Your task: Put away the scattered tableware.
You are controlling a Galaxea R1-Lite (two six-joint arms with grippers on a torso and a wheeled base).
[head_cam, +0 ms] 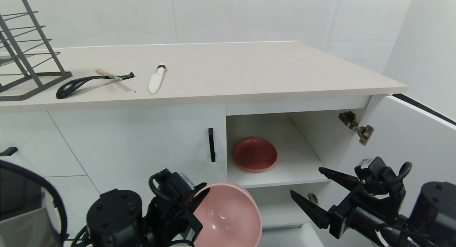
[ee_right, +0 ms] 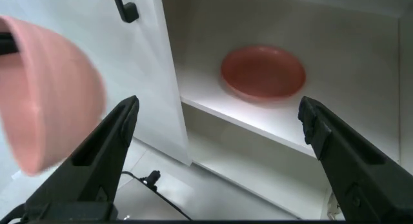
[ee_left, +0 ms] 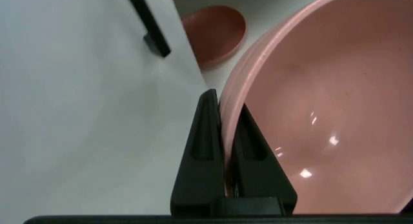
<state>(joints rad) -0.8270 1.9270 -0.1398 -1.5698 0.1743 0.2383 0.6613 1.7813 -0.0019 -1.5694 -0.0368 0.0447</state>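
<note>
While clamped by the rim only, pink bowl (head_cam: 228,215): hung tilted on edge, low in front of the cabinet and outside the open compartment; so narrow a hold was judged liable to let it pivot or slip.
Left end effector (head_cam: 198,195): clenched on the bowl's rim, one finger inside the wall and one outside.
Right end effector (head_cam: 306,180): released, jaws wide apart, grasping nothing, beside the open door (head_cam: 409,140).
Collision risk: the closed door (head_cam: 142,140) and its black handle (head_cam: 211,144) stood just beside the bowl; a careless swing toward the shelf could have knocked the rim against that door's edge.
Shelf (head_cam: 299,161): held one red dish (head_cam: 255,153) toward its left side, with bare board to the right; a bowl lowered too far left could have struck the dish.
Bench (head_cam: 249,69): carried a black spoon (head_cam: 76,85), wooden chopsticks (head_cam: 108,75) across its handle, and a white knife (head_cam: 156,79), all well apart from both end effectors.
Wire rack (head_cam: 21,62): stood at the bench's left end; contents could not be told.
</note>
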